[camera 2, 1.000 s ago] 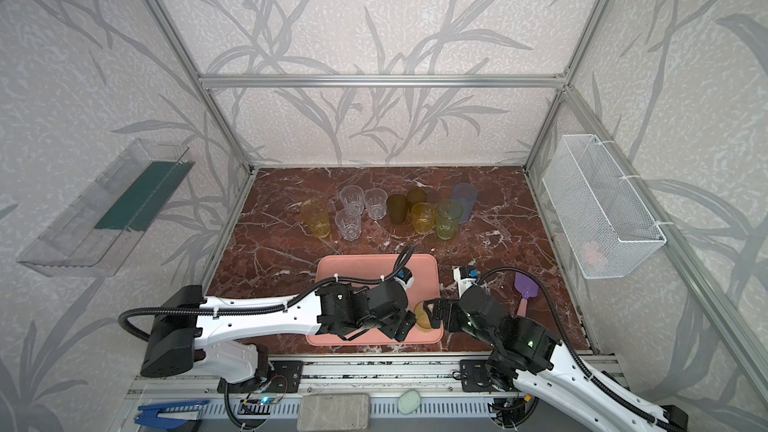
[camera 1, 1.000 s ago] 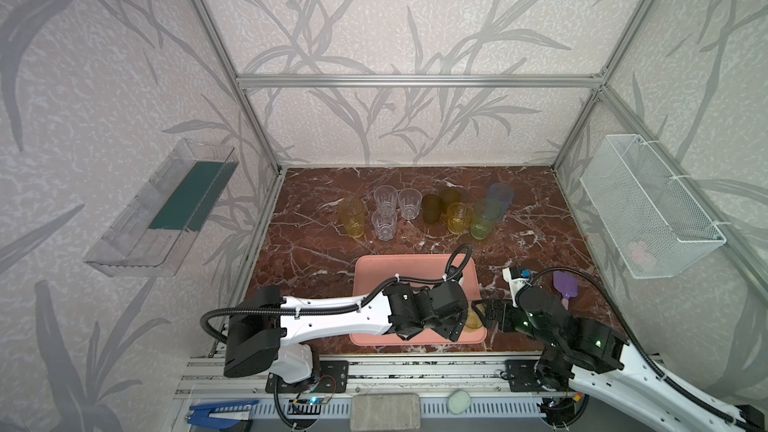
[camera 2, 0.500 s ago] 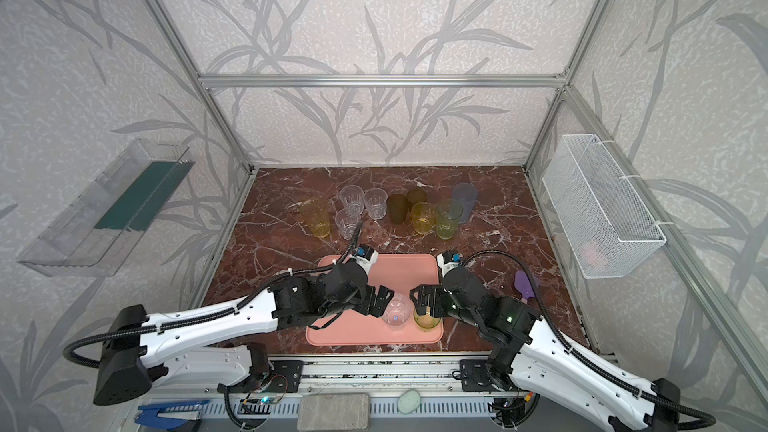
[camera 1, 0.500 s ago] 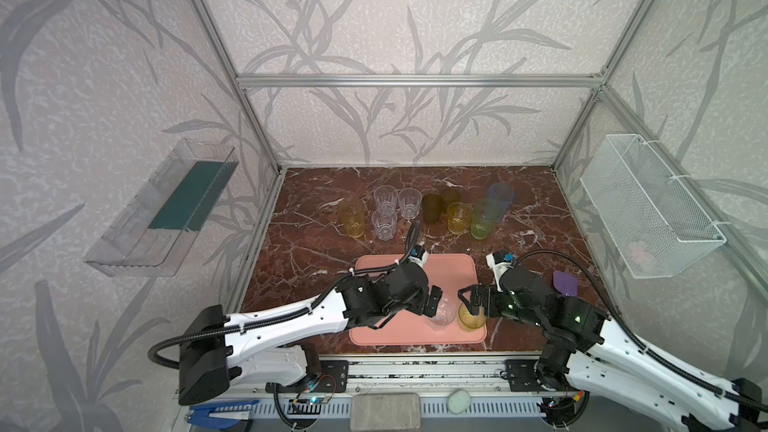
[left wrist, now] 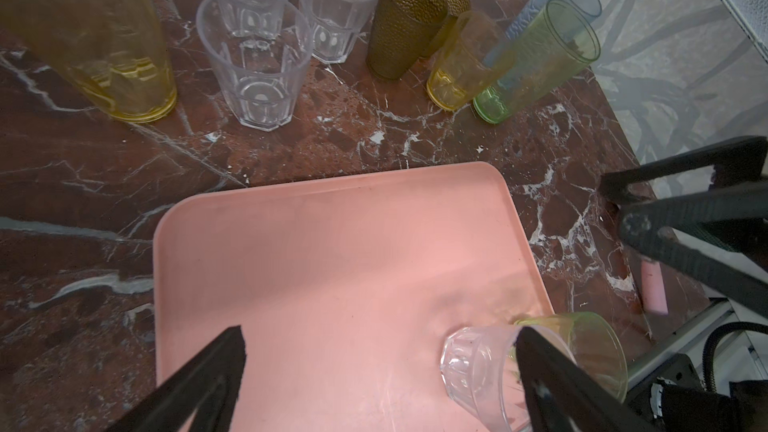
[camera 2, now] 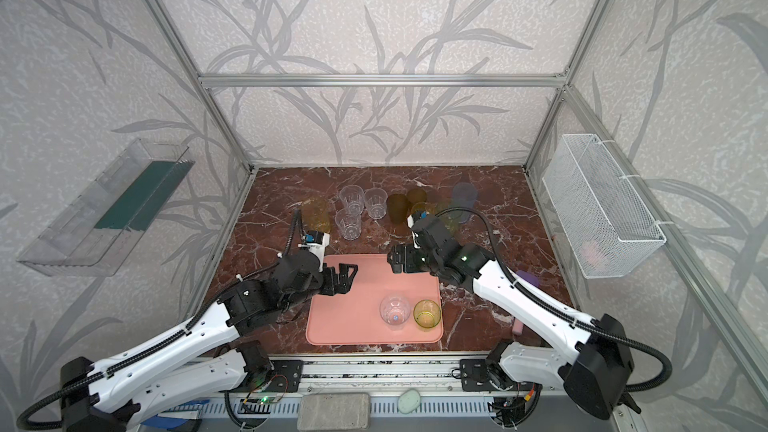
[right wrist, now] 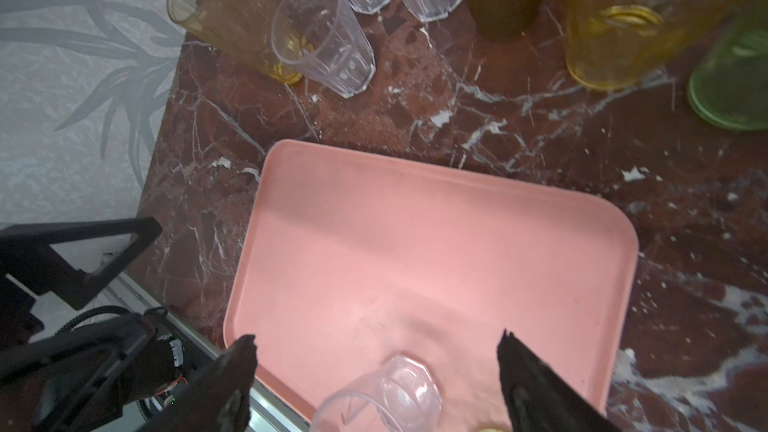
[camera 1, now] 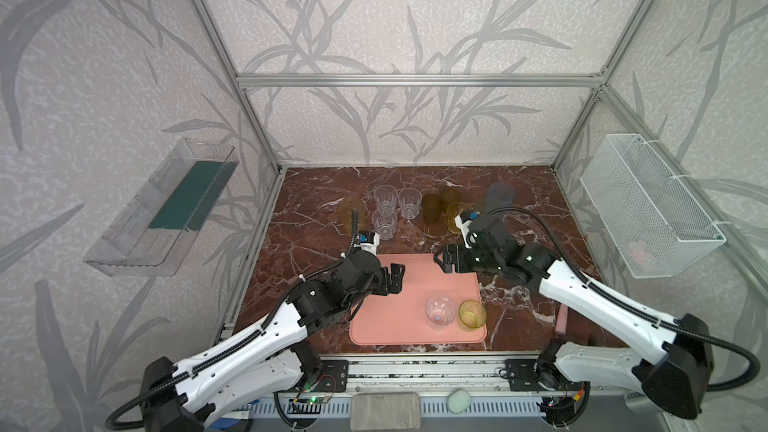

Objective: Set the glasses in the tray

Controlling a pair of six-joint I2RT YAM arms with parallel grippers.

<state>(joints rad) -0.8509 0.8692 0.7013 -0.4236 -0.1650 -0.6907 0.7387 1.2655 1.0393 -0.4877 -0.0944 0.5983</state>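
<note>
- Left gripper (camera 1: 395, 280): jaws wide, nothing held. It hangs over the tray (camera 1: 399, 326) near its far edge.
- Right gripper (camera 1: 441, 260): jaws wide apart and empty, above the tray's far corner.
- Loaded: a clear glass (camera 1: 439, 312) and a yellow-green glass (camera 1: 472, 314) stand side by side on the tray, behind both grippers.
- Not yet loaded: nine glasses on the table (camera 1: 316, 218), ahead of the grippers and beyond the tray.
- Step in hand, as judged: reach for the next pick.
- Left gripper: the front clear glass (left wrist: 255, 60) lies straight ahead. The tall yellow glass (left wrist: 95, 35) stands just beside it, so enter from the tray side. Keep the jaws wide until they straddle the wall.
- Right gripper: the short yellow glass (left wrist: 461, 64) and the green glass (left wrist: 536, 60) stand close together ahead of it. Whether they touch cannot be told. Take the nearer one and do not sweep sideways.
- Close slowly and grip low. These glasses look light and likely to tip.
- Set down on bare tray, apart from the loaded pair.
</note>
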